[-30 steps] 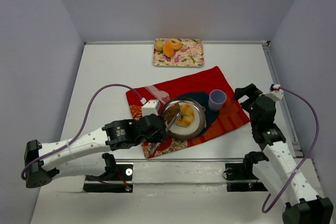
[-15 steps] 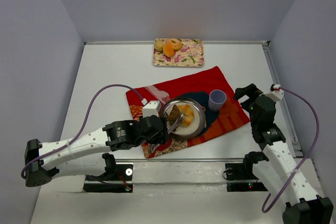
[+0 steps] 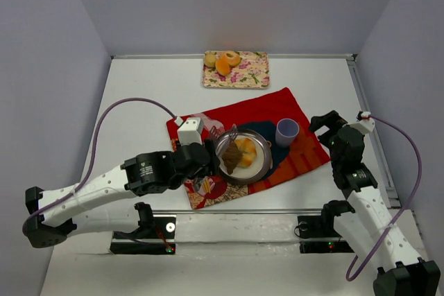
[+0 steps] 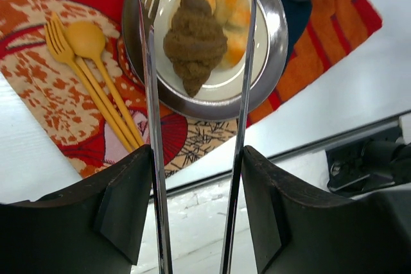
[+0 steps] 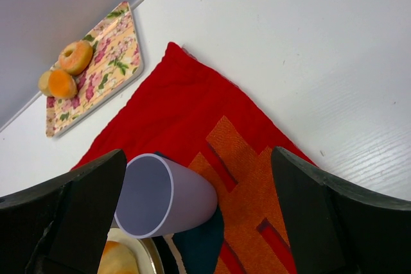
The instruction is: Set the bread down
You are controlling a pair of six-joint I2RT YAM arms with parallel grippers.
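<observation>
Left wrist view: my left gripper [image 4: 196, 158] clamps the tongs [image 4: 244, 81], whose arms are spread either side of the bread [image 4: 194, 36] (a brown croissant) lying on the plate [image 4: 274, 43]. My right gripper [image 5: 198, 155] stands wide, holding nothing.

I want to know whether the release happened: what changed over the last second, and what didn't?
The left gripper rose with its tongs, whose arms opened and let go of the brown croissant; it now lies on the plate. The right gripper, cup and tray stayed put.
</observation>
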